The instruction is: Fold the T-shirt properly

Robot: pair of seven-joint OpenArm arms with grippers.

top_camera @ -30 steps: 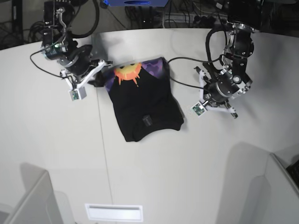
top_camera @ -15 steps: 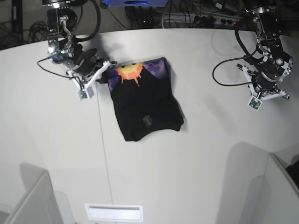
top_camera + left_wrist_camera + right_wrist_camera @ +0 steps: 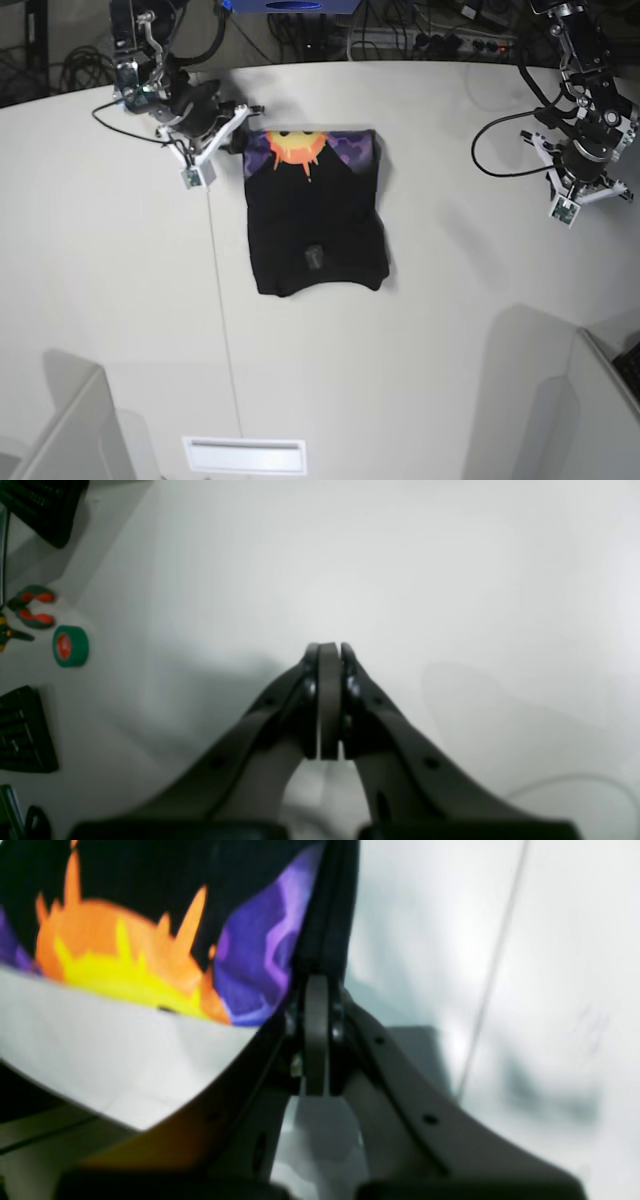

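The black T-shirt (image 3: 315, 225) lies folded in the middle of the white table (image 3: 420, 350), with the orange-yellow sun and purple print (image 3: 298, 148) along its far edge. My right gripper (image 3: 243, 128) is at the shirt's far left corner. In the right wrist view it (image 3: 317, 985) is shut on the black hem of the T-shirt (image 3: 327, 905), beside the sun print (image 3: 115, 960). My left gripper (image 3: 597, 185) is far to the right of the shirt. In the left wrist view it (image 3: 327, 647) is shut and empty above bare table.
A table seam (image 3: 222, 310) runs front to back left of the shirt. The left wrist view shows a green tape roll (image 3: 70, 646), an orange-green clamp (image 3: 32, 611) and a dark object (image 3: 20, 730) at its left edge. Cables and gear (image 3: 400, 35) lie behind the table.
My right gripper moved toward the back, pulling the shirt's far left corner; the shirt now lies straighter. My left arm swung away from the shirt to the far right.
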